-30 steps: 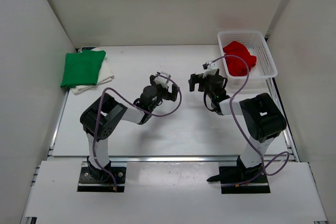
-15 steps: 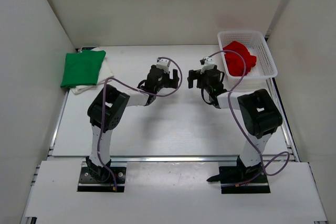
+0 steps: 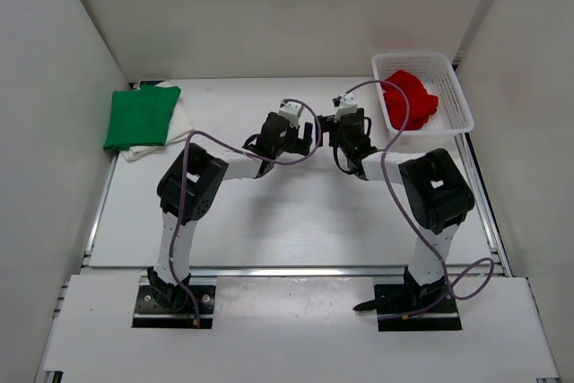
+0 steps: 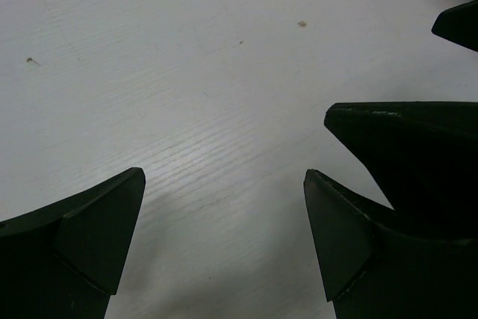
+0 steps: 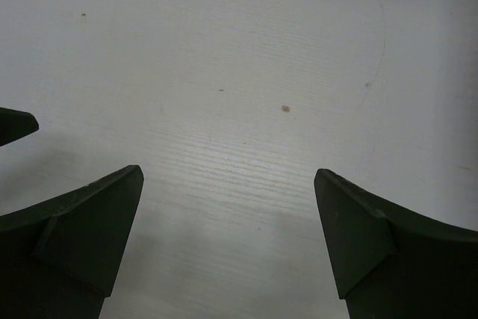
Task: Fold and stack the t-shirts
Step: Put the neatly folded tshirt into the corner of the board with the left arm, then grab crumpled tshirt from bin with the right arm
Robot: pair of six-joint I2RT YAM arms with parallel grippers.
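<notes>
Hovering over the surface (image 3: 269,213), left gripper (image 3: 304,138) and right gripper (image 3: 330,132) gape empty — red t-shirt (image 3: 408,100) in basket (image 3: 417,56) at 2 o'clock.

A white tabletop (image 3: 296,221), faintly wood-grained with a few small dark specks, sits inside a plain white booth. A back wall (image 3: 269,6), a left wall (image 3: 45,132) and a right wall (image 3: 529,132) close it in. A silver metal rail (image 3: 296,269) runs along its near edge. Light is soft and even.
</notes>
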